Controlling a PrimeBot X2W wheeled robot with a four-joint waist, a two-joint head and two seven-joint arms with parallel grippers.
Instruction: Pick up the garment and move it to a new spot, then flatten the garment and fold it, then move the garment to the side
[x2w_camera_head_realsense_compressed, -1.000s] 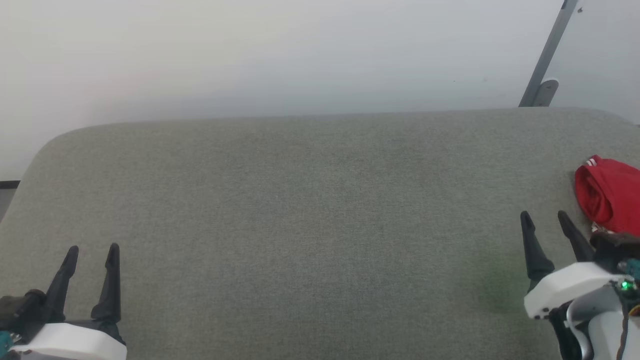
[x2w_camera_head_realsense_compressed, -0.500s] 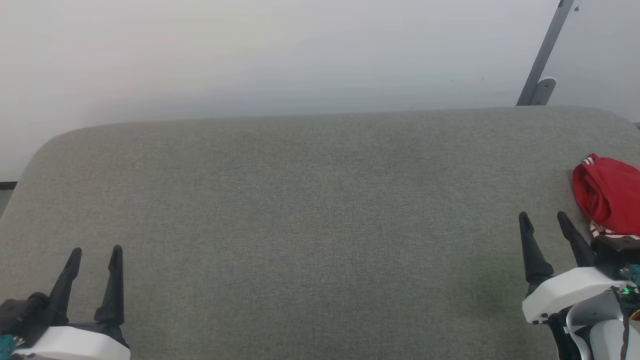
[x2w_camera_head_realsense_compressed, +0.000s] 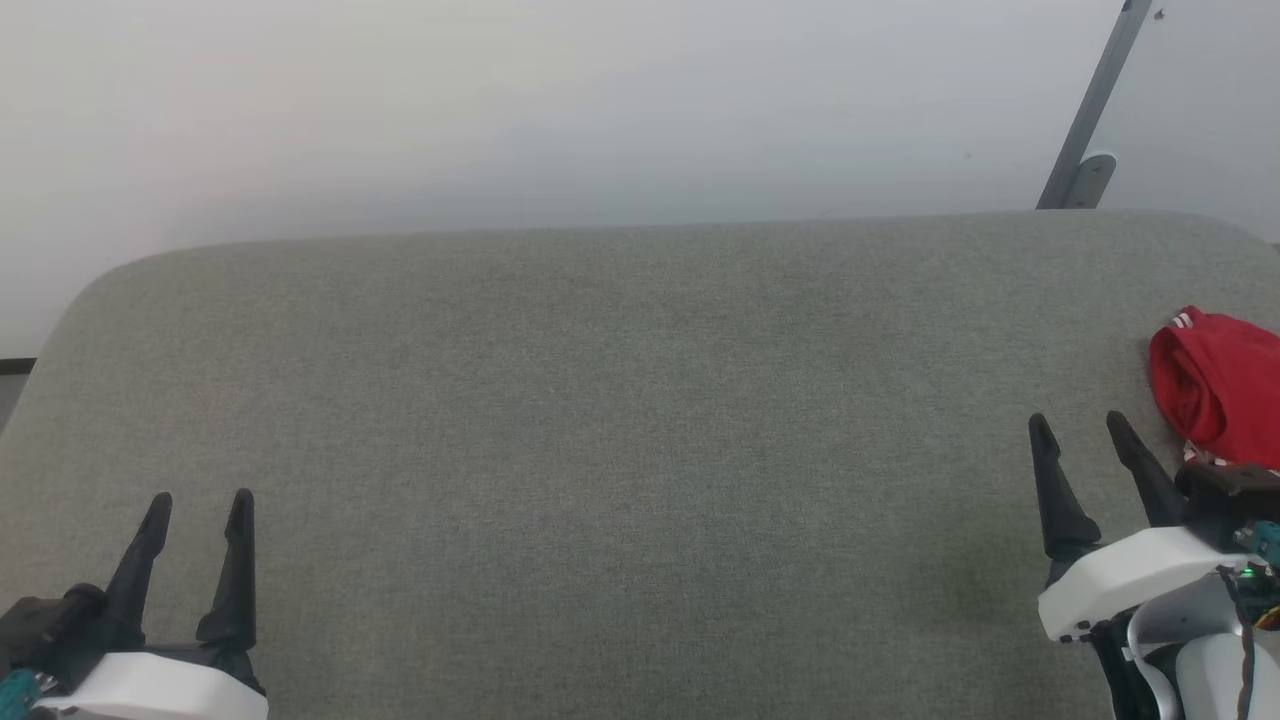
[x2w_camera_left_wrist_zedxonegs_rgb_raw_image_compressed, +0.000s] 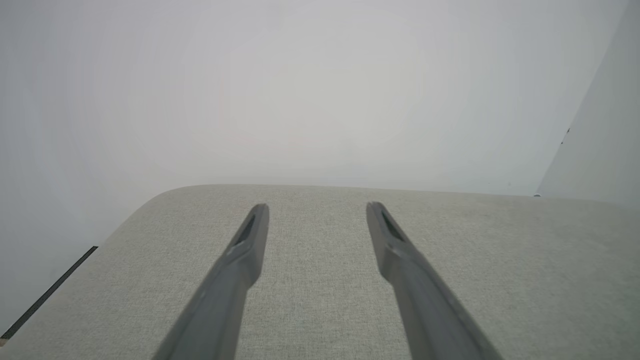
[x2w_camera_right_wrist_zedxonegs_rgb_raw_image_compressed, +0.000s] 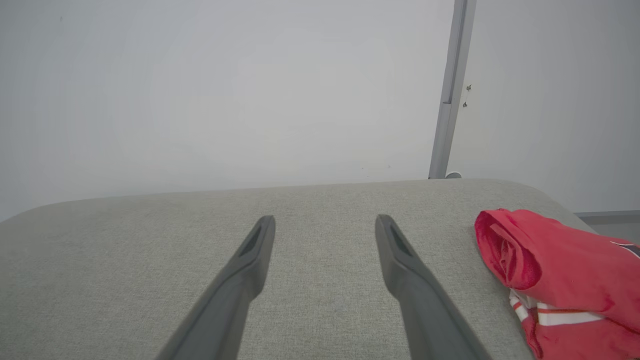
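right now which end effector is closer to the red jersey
The right end effector: the red jersey lies bunched just beside it, untouched. The left end effector is across the grey cushion.

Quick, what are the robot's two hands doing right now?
Left gripper: open, holding nothing.
Right gripper: open, holding nothing; the crumpled red fabric jersey lies to its right.

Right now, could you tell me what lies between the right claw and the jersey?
Nothing but bare grey cushion: the right wrist view shows it between the right claw and the jersey.
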